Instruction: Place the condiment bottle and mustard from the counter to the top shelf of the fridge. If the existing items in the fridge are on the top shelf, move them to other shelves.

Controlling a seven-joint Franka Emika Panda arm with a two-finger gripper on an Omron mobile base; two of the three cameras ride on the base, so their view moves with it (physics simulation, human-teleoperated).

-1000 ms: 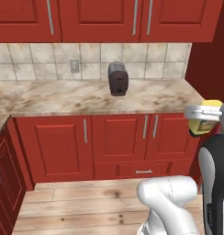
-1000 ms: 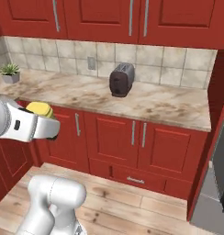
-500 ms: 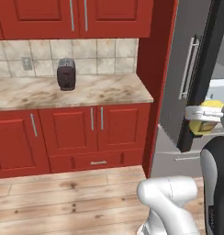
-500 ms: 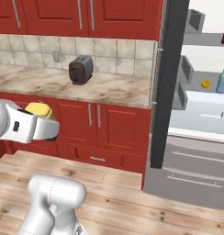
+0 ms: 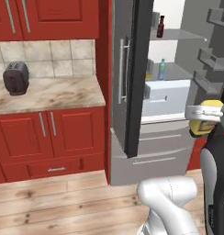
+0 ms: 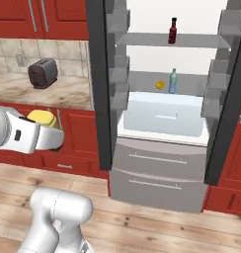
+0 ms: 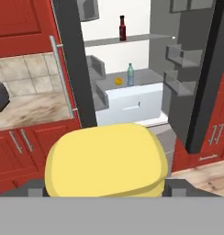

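Mustard [image 7: 106, 160] clamped in the claw [image 7: 106, 190], its bulk hiding the fingertips and the lower fridge [image 7: 132, 103] drawer.

The bench [image 5: 54, 94] looks like marbled beige stone, faintly glossy; the cabinets [image 5: 45, 133] below are smooth red panels with metal bar pulls; the floor [image 6: 157, 227] is pale wood planking; the fridge [image 6: 162, 168] is matt grey; the mustard [image 7: 107, 160] is smooth matt yellow plastic
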